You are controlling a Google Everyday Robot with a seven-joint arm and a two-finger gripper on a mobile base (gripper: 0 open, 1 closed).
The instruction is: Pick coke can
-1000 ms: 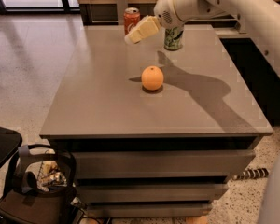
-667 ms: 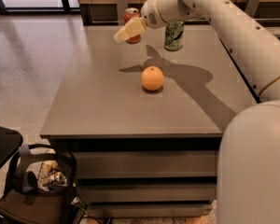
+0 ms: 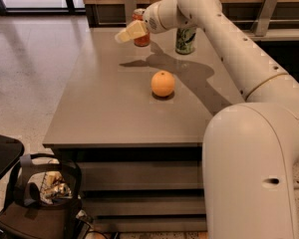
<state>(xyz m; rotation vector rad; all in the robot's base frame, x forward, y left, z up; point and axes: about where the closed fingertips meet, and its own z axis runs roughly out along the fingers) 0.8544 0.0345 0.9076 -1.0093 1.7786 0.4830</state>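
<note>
The red coke can stands upright near the far edge of the grey table, partly hidden behind my gripper. My gripper hangs just in front of and slightly left of the can, its cream-coloured fingers pointing left. The white arm reaches across from the right. A green-and-white can stands to the right of the coke can, partly behind the arm.
An orange lies mid-table, in front of the cans. A black basket with odds and ends sits on the floor at the table's front left. A wall and metal posts run behind the table.
The arm has swung left across the table; the gripper went from between the two cans to in front of the coke can.
</note>
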